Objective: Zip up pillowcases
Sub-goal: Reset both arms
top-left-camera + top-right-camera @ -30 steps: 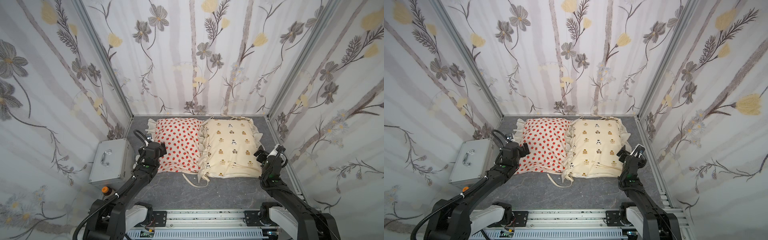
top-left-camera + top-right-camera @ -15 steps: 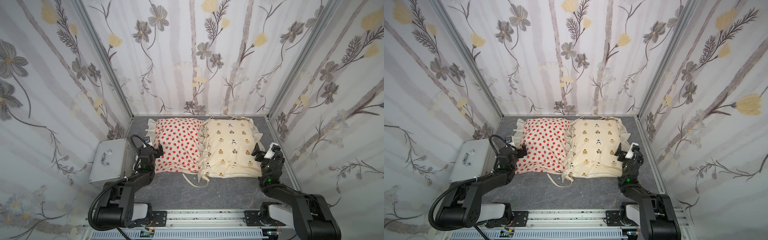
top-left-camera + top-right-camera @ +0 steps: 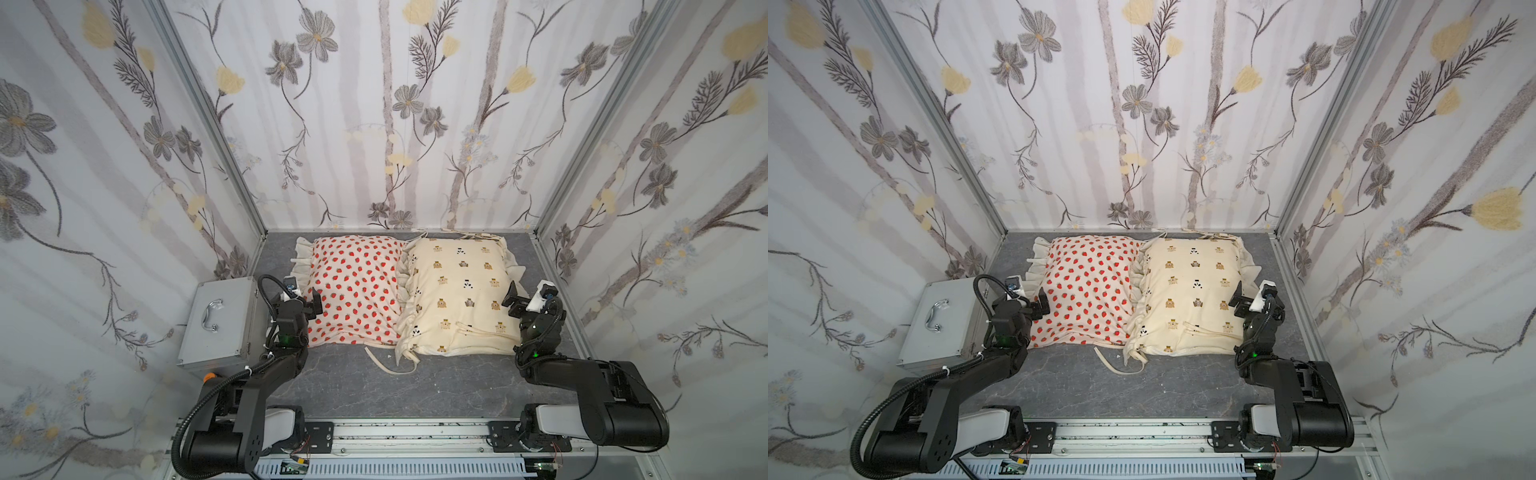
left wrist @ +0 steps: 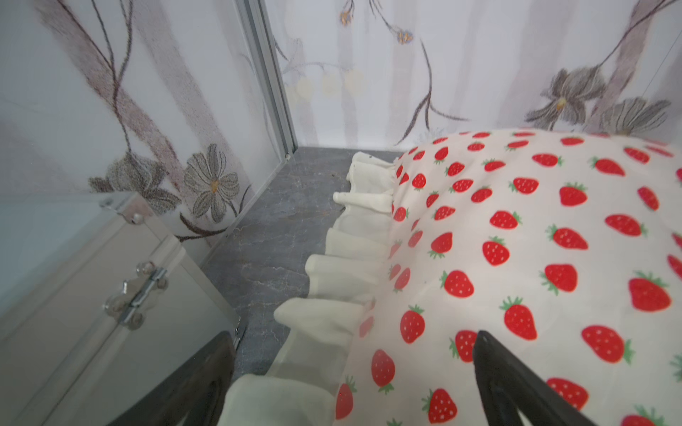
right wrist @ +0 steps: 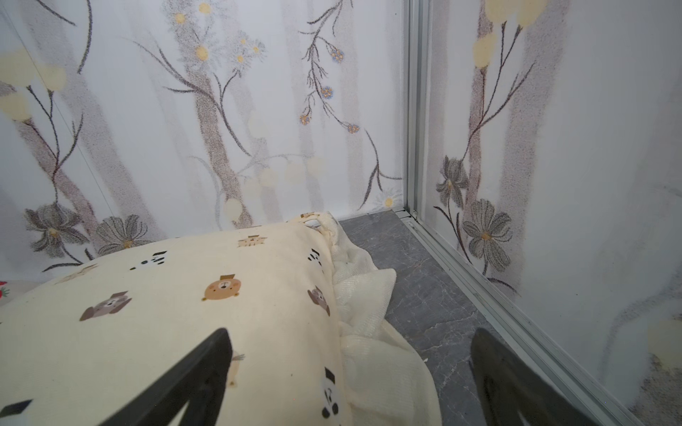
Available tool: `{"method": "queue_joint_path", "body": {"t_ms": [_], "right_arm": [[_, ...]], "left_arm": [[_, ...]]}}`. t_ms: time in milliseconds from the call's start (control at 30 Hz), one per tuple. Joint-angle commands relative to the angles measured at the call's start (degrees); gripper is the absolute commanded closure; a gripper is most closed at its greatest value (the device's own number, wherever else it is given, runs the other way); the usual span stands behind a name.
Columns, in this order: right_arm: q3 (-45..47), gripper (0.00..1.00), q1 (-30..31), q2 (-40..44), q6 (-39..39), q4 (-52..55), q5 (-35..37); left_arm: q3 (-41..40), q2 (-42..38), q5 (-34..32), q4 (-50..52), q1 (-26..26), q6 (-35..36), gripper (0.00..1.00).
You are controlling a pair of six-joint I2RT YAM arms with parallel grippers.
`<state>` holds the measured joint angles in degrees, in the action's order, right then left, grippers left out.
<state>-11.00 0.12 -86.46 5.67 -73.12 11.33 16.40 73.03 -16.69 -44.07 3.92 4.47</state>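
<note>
Where ruffles (image 3: 404, 286) meet, strawberry pillowcase (image 3: 357, 282), bear pillowcase (image 3: 461, 299)

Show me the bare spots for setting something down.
Free: grey tabletop between strawberry pillowcase, bear pillowcase and front rail, except where loose ties trail. Crowded: the left claw fills the gap beside the silver case; the right claw overhangs the opposite sliver.

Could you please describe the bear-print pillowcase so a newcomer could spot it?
On the grey table, two pillowcases lie side by side near the back wall. The bear pillowcase is the one beside the right gripper: cream with small brown bears, while the strawberry pillowcase next to it is white with red berries.
</note>
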Motion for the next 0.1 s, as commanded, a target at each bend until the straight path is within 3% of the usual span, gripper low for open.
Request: {"method": "queue_joint_path", "body": {"t_ms": [0, 67], "right_arm": [[-0.4, 0.0, -0.6, -0.2, -1.4, -1.2, -4.1], [-0.1, 0.0, -0.6, 0.1, -1.4, -1.6, -4.1]], "left_arm": [[-1.8, 2.0, -0.1, -8.1, 0.0, 1.6, 0.0], [0.4, 2.4, 0.3, -4.0, -0.1, 0.7, 0.0]]}}
